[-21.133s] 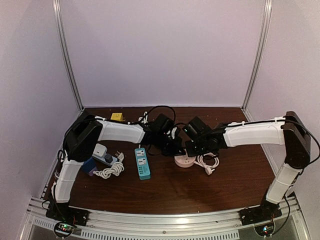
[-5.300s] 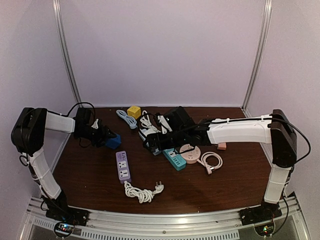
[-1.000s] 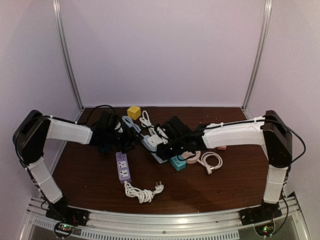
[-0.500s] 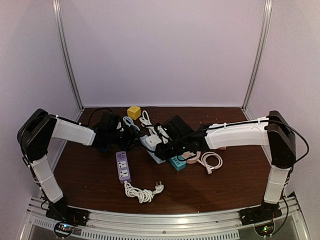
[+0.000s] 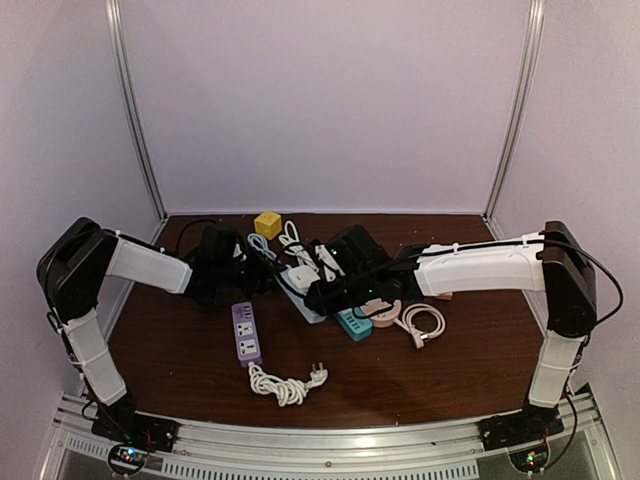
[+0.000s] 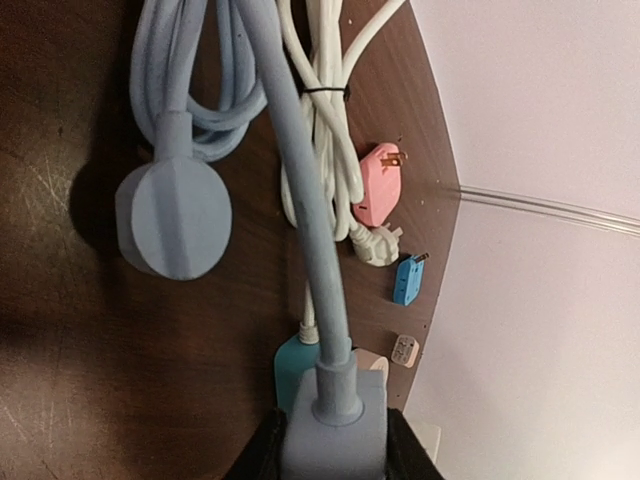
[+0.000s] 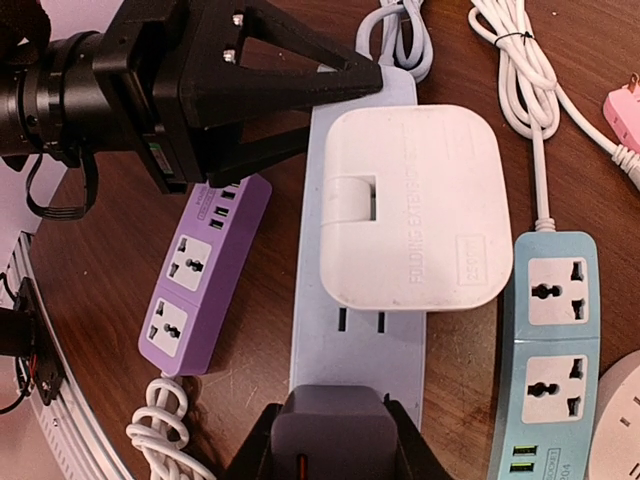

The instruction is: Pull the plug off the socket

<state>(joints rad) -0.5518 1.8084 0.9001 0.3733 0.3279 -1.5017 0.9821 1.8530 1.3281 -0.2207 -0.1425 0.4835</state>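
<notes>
A rounded white plastic box (image 7: 410, 205), embossed "FOLDING EXTENSION", lies on the smooth pale-blue power strip (image 7: 355, 330). At 6 o'clock in the right wrist view, the right gripper (image 7: 330, 445) is clamped on the boxy dark-grey plug (image 7: 328, 415), which sits on the strip's end. At 6 o'clock in the left wrist view, the left gripper (image 6: 335, 455) pinches the strip's cord end. On the dark wood-grain bench (image 7: 100, 260), a purple strip (image 7: 205, 265) lies at 9 o'clock and a teal strip (image 7: 555, 340) at 3 o'clock.
</notes>
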